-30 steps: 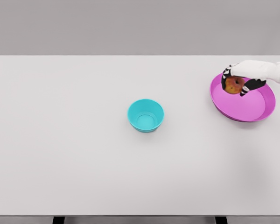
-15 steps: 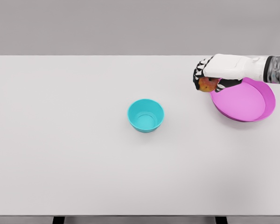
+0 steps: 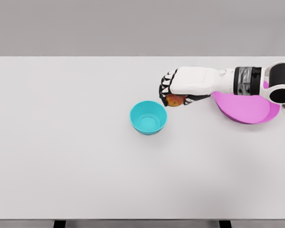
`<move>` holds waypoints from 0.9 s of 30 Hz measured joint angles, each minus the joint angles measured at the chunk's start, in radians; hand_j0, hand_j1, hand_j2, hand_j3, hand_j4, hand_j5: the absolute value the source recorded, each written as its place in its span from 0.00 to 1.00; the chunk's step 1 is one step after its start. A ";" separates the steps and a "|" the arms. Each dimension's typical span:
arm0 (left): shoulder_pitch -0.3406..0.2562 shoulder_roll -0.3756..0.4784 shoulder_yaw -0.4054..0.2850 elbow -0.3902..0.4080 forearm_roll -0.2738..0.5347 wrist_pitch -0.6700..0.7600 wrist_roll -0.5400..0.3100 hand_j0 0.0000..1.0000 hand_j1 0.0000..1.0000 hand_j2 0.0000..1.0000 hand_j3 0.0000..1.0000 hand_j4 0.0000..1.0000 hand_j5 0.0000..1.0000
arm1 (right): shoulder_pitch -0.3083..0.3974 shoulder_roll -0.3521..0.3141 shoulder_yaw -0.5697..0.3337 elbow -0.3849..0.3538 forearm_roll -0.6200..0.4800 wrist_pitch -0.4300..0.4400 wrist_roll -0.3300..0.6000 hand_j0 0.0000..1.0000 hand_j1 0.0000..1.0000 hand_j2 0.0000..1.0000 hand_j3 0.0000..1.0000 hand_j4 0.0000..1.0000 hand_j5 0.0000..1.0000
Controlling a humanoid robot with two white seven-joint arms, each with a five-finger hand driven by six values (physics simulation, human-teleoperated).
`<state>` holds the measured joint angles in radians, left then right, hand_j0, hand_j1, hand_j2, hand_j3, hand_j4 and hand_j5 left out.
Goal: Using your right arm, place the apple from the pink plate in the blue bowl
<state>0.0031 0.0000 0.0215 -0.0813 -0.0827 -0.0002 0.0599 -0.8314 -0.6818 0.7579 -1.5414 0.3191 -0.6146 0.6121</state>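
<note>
Here a head camera looks down on a plain white table set against a grey wall. The robot's right arm reaches in from the right edge, stretched leftward above the tabletop. It is white, with a dark band and a black joint near the wrist. Its right hand is curled around a reddish-orange apple. The white palm covers the fruit from above, and the black-jointed fingers wrap down over its left side, so only the lower part of the apple shows beneath the hand. The apple hangs in the air, gripped in the hand, just beside the upper right rim of a blue bowl; whether it is over the rim cannot be told from this angle. The bowl, a turquoise blue, stands upright near the middle of the table, and its inside holds nothing. Behind the forearm, near the right edge of the table, lies a pink plate, partly hidden by the arm; the part that shows is bare. The plate and the bowl sit well apart. No brand, label or writing can be read on the arm, the dishes or the table.
</note>
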 measured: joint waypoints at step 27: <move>0.000 0.000 0.000 0.000 0.000 0.000 0.000 1.00 1.00 1.00 1.00 1.00 1.00 | -0.023 0.138 0.107 0.064 0.042 0.001 -0.001 0.59 0.59 0.59 0.59 0.59 0.59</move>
<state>0.0031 0.0000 0.0215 -0.0813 -0.0827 -0.0003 0.0599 -0.8544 -0.5437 0.8647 -1.4773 0.3609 -0.6139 0.6114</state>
